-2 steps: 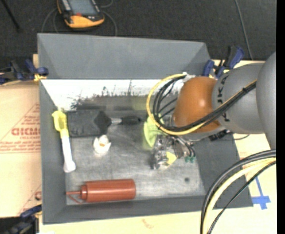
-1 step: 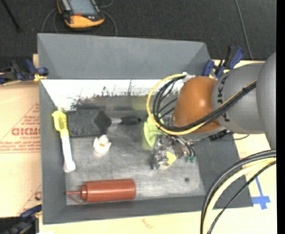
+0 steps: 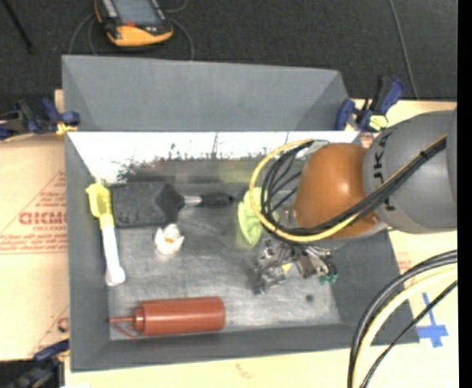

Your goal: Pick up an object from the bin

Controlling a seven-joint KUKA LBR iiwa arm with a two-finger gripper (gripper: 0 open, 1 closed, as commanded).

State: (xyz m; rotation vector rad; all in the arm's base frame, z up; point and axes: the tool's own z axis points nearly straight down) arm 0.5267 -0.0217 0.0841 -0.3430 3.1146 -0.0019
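My gripper (image 3: 280, 267) hangs low over the right half of the bin, close to the floor, with bare grey floor under it. Just up and left of it lies a yellow-green soft thing (image 3: 248, 221), partly hidden behind the arm's fittings. A red squeeze bottle (image 3: 179, 315) lies on its side along the front wall, left of the gripper. A small white figure with a yellow spot (image 3: 168, 239) stands near the bin's middle.
A black block (image 3: 139, 202) and a black-handled tool (image 3: 208, 200) lie by the back wall. A white-handled brush with a yellow head (image 3: 105, 233) lies along the left wall. The arm with its orange cover and cables overhangs the right side.
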